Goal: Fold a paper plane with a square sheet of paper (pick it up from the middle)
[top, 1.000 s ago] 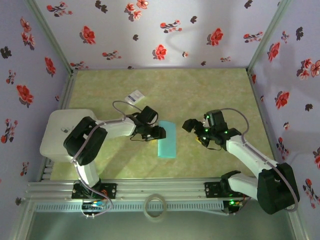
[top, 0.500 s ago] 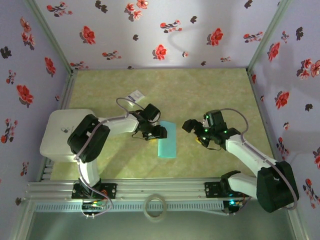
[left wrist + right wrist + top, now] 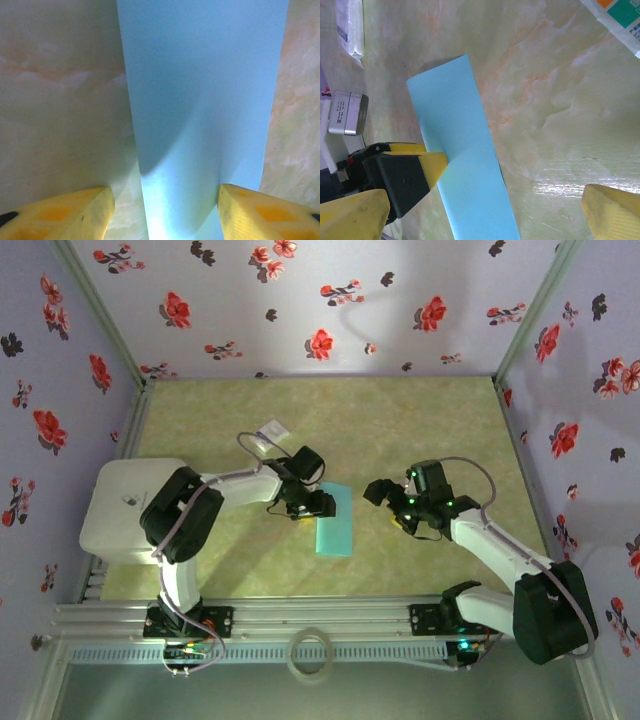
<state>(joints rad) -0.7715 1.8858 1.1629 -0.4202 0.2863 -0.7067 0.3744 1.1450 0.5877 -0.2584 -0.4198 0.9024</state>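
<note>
The sheet of paper [image 3: 335, 525] lies folded to a strip, which I judge an early crease stage. The left gripper [image 3: 165, 210] is spread astride its left long edge and pinches nothing; the right gripper [image 3: 386, 502] is spread wide nearby. The next move likely calls for lifting a corner.

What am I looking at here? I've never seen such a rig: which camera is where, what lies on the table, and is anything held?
Two robot arms are bolted at the near edge of a marbled green table, each ending in a two-finger gripper. One picture looks down from above and behind them; the other two come from a camera on each wrist, so the yellow wedges are that arm's own fingers. A thin teal paper sheet, folded into a long narrow strip, lies between the arms. The left gripper stands open with one finger over the strip and the other off its left edge, not pinching it. The right gripper is wide open and empty, beside the strip. A small white card lies farther back; a small multicoloured printed card shows its corner in the right wrist view.
</note>
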